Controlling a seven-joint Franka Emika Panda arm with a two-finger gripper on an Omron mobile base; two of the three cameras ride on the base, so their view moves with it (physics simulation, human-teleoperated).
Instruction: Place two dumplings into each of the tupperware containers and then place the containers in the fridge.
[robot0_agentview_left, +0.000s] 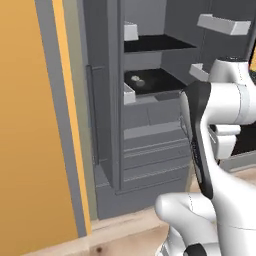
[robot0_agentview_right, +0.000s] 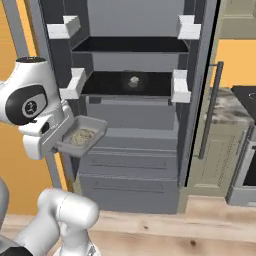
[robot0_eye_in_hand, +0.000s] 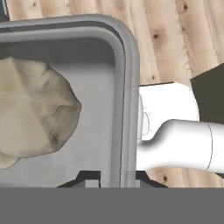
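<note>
Wooden floor boards (robot0_eye_in_hand: 166, 39) run across the top and right of the hand view, and the same pale planks lie along the bottom of both base views; nearest the camera, the gripper (robot0_eye_in_hand: 111, 178) is clamped on the rim of a grey plastic container (robot0_eye_in_hand: 127, 87), its dark tips on either side of the wall at the bottom centre; inside that box a cream dumpling (robot0_eye_in_hand: 35, 113) lies at the left of the frame. Seen from the right base view, the container (robot0_agentview_right: 82, 136) hangs level at the end of the arm, left of centre, just in front of the open fridge (robot0_agentview_right: 135, 125), with pale dumplings (robot0_agentview_right: 81, 135) on its floor; how many I cannot tell. Farther back, on the dark middle shelf (robot0_agentview_right: 150, 85), sits another pale dumpling (robot0_agentview_right: 133, 80); the left base view shows a second container (robot0_agentview_left: 140, 81) on that shelf (robot0_agentview_left: 162, 82), upper centre. At the right edge stands a beige cabinet (robot0_agentview_right: 220, 150).
</note>
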